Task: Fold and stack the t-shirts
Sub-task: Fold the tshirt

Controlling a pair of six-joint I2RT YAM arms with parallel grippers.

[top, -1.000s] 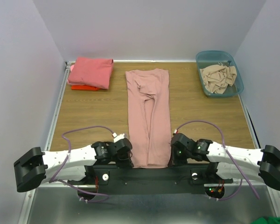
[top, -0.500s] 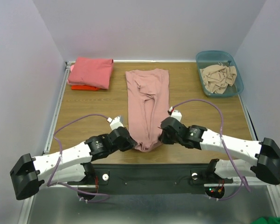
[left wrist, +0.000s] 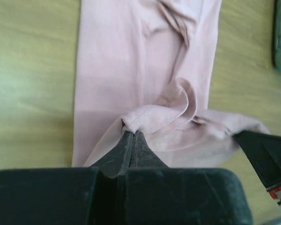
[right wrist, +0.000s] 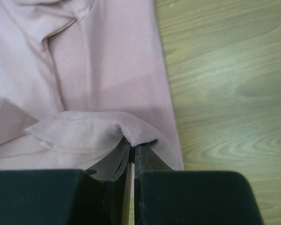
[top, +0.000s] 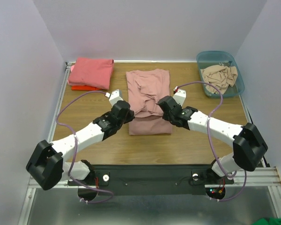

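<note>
A long dusty pink t-shirt [top: 148, 84] lies down the middle of the table, folded narrow. Its near hem is lifted and doubled back over the lower part. My left gripper [top: 129, 113] is shut on the hem's left corner, and the left wrist view shows the pinched hem [left wrist: 152, 119] at the gripper tips [left wrist: 131, 133]. My right gripper [top: 161, 105] is shut on the right corner, with the stitched edge [right wrist: 131, 129] wrapped over its tips [right wrist: 133, 146]. A folded coral-pink t-shirt [top: 90, 71] sits on an orange-red one [top: 81, 87] at the back left.
A blue bin [top: 239, 87] holding crumpled beige cloth [top: 219, 75] stands at the back right. Bare wooden tabletop [top: 93, 108] lies on both sides of the pink shirt. White walls close in the back and sides.
Both grippers have travelled from the near table edge toward the back, carrying the dusty pink shirt's hem up and over its lower half. The shirt now looks much shorter.
</note>
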